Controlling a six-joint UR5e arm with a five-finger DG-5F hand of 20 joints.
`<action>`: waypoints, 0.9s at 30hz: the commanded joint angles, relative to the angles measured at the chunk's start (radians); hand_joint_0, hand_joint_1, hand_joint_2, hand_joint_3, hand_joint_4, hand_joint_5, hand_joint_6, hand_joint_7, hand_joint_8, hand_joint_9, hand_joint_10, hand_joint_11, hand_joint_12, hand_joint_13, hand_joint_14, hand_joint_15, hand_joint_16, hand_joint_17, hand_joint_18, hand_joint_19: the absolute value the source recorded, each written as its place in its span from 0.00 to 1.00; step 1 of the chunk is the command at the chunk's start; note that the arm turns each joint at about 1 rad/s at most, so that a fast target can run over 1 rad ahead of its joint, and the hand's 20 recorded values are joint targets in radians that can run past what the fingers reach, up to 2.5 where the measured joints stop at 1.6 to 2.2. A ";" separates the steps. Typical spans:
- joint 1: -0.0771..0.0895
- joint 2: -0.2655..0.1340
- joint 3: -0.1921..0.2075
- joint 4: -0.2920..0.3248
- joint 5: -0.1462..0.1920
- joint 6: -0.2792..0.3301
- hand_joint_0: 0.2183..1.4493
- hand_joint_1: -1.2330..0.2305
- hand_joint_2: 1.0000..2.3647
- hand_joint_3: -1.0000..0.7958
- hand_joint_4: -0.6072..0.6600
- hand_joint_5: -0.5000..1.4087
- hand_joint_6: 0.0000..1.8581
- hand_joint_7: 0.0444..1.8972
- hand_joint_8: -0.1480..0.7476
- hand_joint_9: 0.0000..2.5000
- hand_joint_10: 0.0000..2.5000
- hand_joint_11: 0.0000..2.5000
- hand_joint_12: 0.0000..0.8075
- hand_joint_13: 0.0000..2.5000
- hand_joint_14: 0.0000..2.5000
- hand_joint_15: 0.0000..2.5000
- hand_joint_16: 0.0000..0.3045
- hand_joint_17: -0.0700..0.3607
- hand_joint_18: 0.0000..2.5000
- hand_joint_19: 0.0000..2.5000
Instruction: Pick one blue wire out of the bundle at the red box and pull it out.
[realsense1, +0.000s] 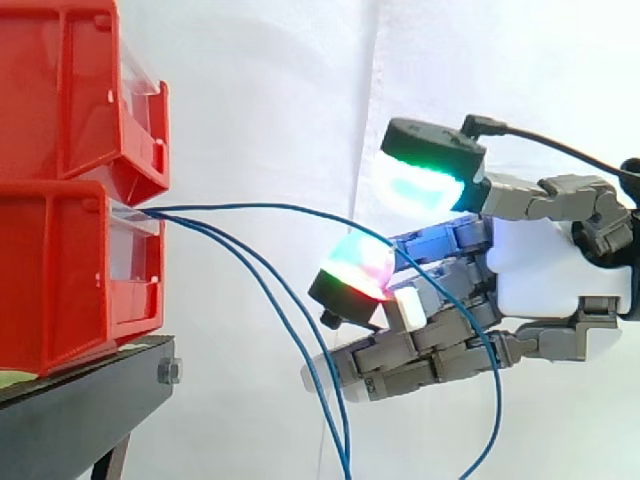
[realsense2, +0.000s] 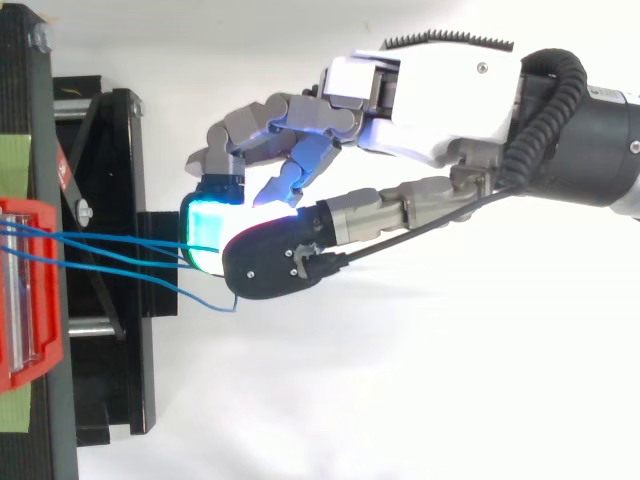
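Observation:
Three thin blue wires (realsense1: 230, 232) (realsense2: 110, 240) leave the front of the lower red bin (realsense1: 70, 280) (realsense2: 25, 300). Two of them droop steeply to the bottom edge of the side view. The third arcs right (realsense1: 290, 207) and runs through the hand (realsense1: 545, 265) (realsense2: 440, 90), then hangs down in front of it. The hand is open. Its thumb, with a green-cyan pad (realsense1: 415, 188), is raised above a finger with a red-green pad (realsense1: 358, 268). The arcing wire passes through the gap between them, along that finger's top. The other fingers curl below.
A second red bin (realsense1: 70, 90) is stacked on the lower one. Both rest on a black stand (realsense1: 90, 395) (realsense2: 110, 200) at the left. A white curtain hangs behind.

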 joint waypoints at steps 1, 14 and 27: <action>0.000 0.000 0.000 0.000 0.000 -0.001 0.18 0.44 0.00 0.29 0.64 0.20 0.44 0.64 0.52 0.38 0.01 0.25 0.53 0.10 0.00 0.04 0.23 0.53 0.05 0.10; -0.001 0.001 0.000 0.000 0.000 -0.001 0.28 0.22 0.00 0.28 0.64 0.20 0.46 0.69 0.48 0.40 0.01 0.32 0.48 0.13 0.00 0.04 0.20 0.48 0.09 0.08; 0.000 0.001 0.000 0.000 0.000 -0.001 0.33 0.21 0.01 0.43 0.53 0.20 0.48 0.73 0.47 0.40 0.01 0.32 0.47 0.15 0.00 0.05 0.19 0.47 0.11 0.09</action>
